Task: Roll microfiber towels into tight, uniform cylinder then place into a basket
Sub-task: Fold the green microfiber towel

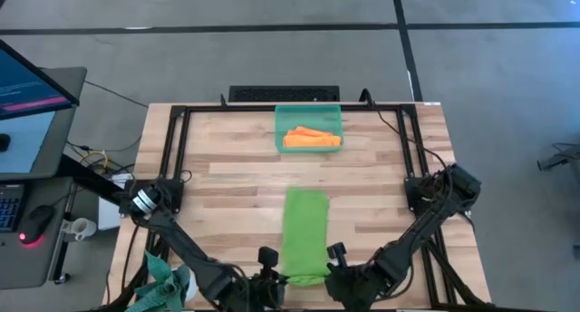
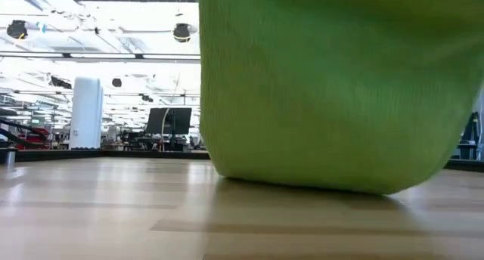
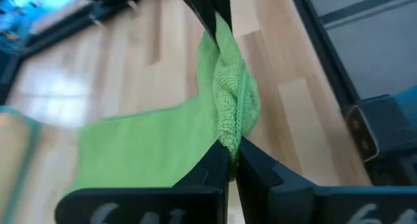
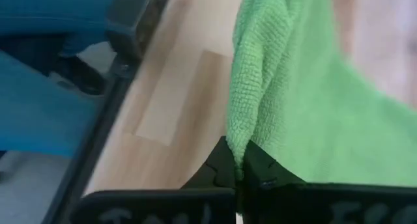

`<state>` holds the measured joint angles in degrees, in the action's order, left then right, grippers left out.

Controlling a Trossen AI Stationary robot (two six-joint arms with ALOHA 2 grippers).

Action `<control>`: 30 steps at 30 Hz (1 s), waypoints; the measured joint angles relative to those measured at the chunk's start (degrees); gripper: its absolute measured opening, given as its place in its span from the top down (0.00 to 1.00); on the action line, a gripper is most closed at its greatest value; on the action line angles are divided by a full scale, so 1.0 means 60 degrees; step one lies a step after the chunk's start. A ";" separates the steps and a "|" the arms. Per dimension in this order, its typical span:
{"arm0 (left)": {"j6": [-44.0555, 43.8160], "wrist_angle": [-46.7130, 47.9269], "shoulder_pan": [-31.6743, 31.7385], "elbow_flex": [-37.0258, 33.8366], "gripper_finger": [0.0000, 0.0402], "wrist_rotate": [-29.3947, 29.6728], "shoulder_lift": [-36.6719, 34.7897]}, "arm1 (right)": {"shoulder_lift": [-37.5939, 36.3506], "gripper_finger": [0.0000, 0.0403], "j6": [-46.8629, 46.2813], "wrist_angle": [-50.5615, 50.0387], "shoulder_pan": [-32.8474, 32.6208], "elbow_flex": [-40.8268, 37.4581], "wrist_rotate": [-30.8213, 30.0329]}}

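The left gripper point(image 3: 232, 160) and right gripper point(image 4: 238, 164) each pinched a near corner of the green towel point(image 1: 305, 232), lying on the table point(image 1: 227, 180). From table height it blocked most of the view. The orange towel point(image 1: 311, 139) sat in the basket point(image 1: 308, 113).

Left gripper point(image 3: 232, 157) at bottom, dark fingers point(image 3: 212, 165) pinched together on edge of green towel point(image 3: 150, 146). Towel edge bunched into thick twisted fold running up from fingertips; second dark gripper point(image 3: 210, 19) pinches far end of same fold. Rest of towel spreads flat over wooden bench point(image 3: 85, 74) to one side. Black frame rail point(image 3: 332, 55) runs along bench edge. Teal basket point(image 3: 13, 152) rim partly visible at picture edge, blurred.
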<state>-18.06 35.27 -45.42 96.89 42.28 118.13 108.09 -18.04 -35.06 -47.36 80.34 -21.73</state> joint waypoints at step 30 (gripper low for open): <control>-0.2631 0.2534 0.3486 -0.1659 0.99 -0.0165 -0.0018 | 0.0000 0.96 -0.2772 -0.0211 0.3428 -0.2531 -0.2137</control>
<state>-33.85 50.48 -24.50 86.94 41.29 118.02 108.09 -34.68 -36.33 -26.79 65.16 -34.55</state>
